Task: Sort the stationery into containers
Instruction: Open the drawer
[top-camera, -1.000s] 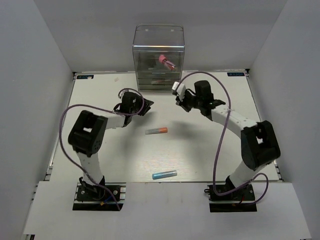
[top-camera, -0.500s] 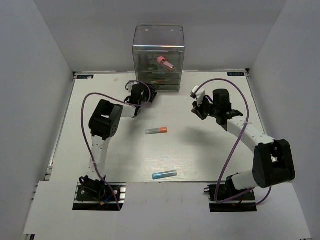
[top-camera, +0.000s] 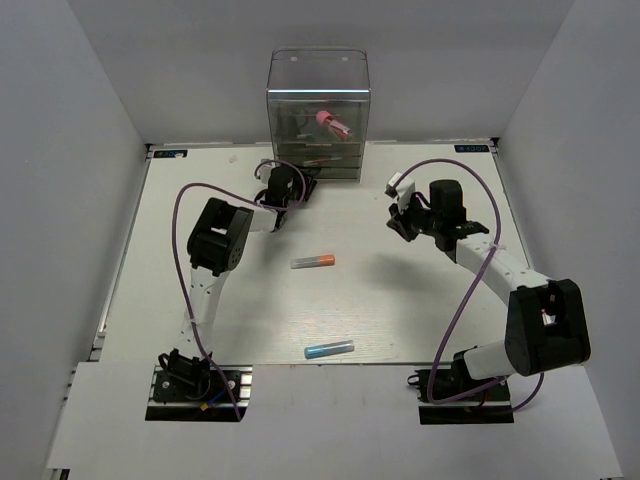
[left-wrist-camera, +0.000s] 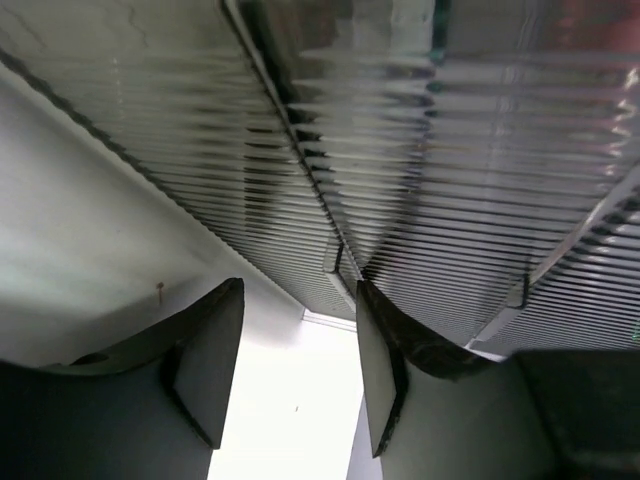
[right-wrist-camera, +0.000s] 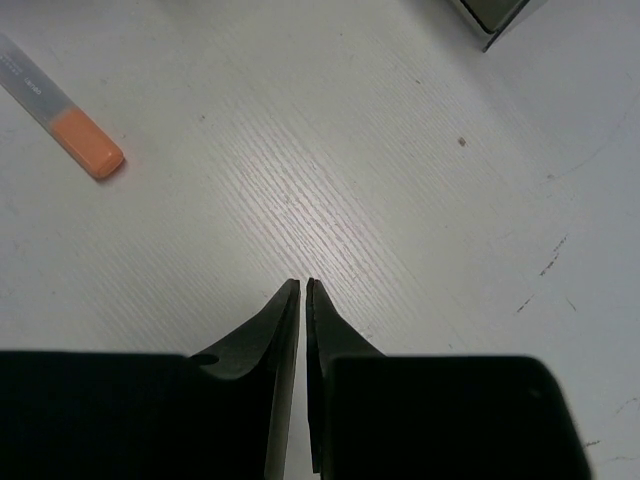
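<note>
White table (top-camera: 200, 290) | my left pincer (left-wrist-camera: 298, 300) open, empty, close against box (left-wrist-camera: 450, 180) | my right pincer (right-wrist-camera: 303, 290) nearly closed, empty | overhead alone shows pink tube (top-camera: 333, 124) inside box, 12 o'clock | orange marker (top-camera: 312, 261) centre, blue marker (top-camera: 329, 349) 6 o'clock

Right wrist view: the orange-and-grey marker (right-wrist-camera: 62, 122) runs off the top-left edge, with only its orange end and a stretch of grey barrel showing. Left wrist view: the clear plastic box (left-wrist-camera: 150, 110) fills the frame at close range, its ribbed drawers (left-wrist-camera: 440, 160) blurred (their contents are only reddish and greenish smears). Overhead, whatever lies in the lower ones is too small and dark to name.
</note>
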